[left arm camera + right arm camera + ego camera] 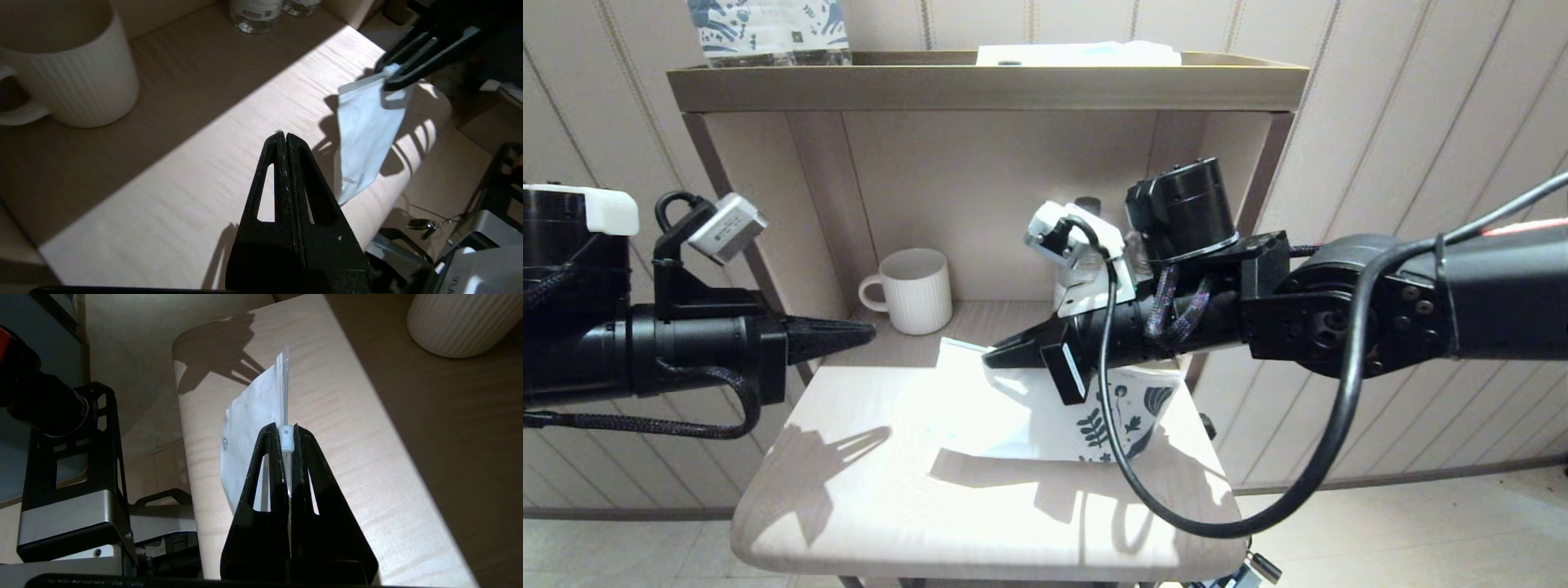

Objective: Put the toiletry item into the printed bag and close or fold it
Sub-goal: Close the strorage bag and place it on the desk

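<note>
The printed bag (1029, 418) is a white pouch with blue leaf prints at its right end. It hangs tilted above the table, one corner low near the tabletop. My right gripper (992, 357) is shut on its zip edge, with the small white zip slider (287, 437) pinched between the fingertips (269, 435). The pouch (253, 412) hangs edge-on from the jaws, and its pale body (367, 130) also shows in the left wrist view. My left gripper (870, 331) hovers shut and empty over the table's left side, apart from the pouch. The toothbrush is not visible.
A white ribbed mug (915, 290) stands on the lower shelf behind the pale wood table (849, 490). Blue-patterned wrapped bottles (768, 28) and a flat white item (1078, 53) sit on the top shelf. Clear bottle bases (255, 14) stand at the shelf's back.
</note>
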Available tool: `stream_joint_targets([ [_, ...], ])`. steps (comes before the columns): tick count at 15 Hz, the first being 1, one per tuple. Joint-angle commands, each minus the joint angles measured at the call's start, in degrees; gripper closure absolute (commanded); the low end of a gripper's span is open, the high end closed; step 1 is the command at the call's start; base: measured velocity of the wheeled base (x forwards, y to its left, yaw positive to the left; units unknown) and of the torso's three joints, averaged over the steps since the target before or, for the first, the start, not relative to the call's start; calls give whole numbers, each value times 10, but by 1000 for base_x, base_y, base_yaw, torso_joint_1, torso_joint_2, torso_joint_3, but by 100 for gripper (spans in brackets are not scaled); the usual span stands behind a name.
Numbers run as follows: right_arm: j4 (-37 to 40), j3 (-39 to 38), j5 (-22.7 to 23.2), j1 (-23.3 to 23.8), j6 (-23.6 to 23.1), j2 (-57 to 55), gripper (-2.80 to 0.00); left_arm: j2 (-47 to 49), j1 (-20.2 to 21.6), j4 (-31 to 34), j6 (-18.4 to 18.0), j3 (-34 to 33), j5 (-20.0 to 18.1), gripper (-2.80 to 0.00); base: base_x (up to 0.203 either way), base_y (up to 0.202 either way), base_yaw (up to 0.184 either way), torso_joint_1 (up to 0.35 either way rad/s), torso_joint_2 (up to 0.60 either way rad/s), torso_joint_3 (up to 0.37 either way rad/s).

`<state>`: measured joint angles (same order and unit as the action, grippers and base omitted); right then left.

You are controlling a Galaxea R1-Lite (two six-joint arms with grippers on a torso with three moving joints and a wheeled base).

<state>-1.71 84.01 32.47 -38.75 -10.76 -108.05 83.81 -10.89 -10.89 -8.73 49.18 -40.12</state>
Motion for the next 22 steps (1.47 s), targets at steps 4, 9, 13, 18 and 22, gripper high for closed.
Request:
stream_joint_targets([
  [4,14,14,-3,-3,-1,-5,0,13,-22,1,-2,6,-80,-280,0,0,0,0,0,0],
  [9,12,15,-3,-4,-1,-5,0,30,-22,0,1,9,-129,-280,0,0,0,0,0,0],
  [13,13,13,-2,-4,-2,-7,0,69,-22,-1,-1,28,-193,-280,0,0,0,0,0,0],
  [18,9,14,1,-4,-3,-10,0,146,-49,3,-2,81,-246,-280,0,0,0,0,0,0],
  [22,12,30,1,-4,-2,-8,0,162,-61,0,-5,76,-247,-280,0,0,0,0,0,0],
])
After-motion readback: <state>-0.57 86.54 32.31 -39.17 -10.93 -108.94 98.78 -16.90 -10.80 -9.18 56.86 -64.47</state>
